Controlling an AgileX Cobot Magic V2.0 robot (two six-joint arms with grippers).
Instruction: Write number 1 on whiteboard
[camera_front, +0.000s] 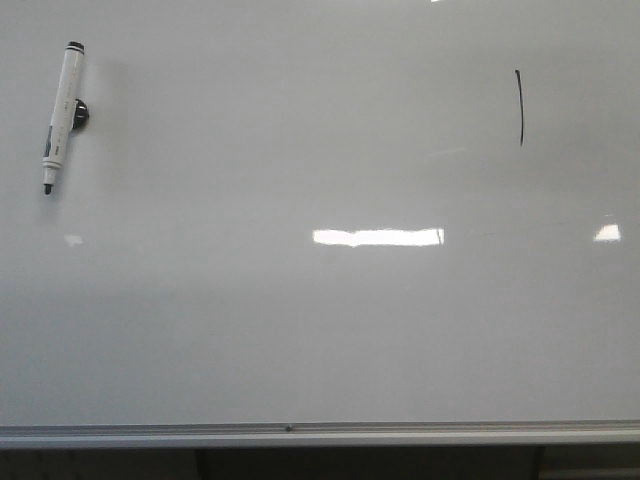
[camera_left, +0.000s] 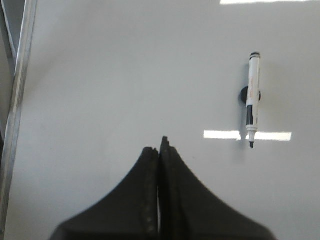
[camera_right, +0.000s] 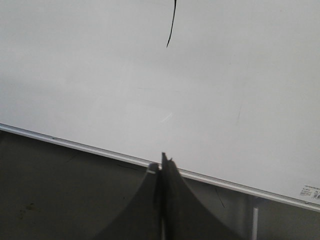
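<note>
While neither arm shows in the front view, the whiteboard (camera_front: 320, 330) fills nearly all of it: glossy white, streaked w/ light reflections, grey metal rail along its lower edge. Left gripper (camera_left: 160, 146) hangs over bare board, black tapered fingers pressed together, jaws closed on nothing. Right gripper (camera_right: 161, 162) sits over the board's rail edge, jaws likewise closed & empty. White marker pen (camera_front: 61, 115), black cap & tip, lies upper left against a small black round holder (camera_front: 80, 113). The number 1 (camera_front: 519, 106), a thin, slightly curved black stroke, is upper right, well apart from the pen.
</note>
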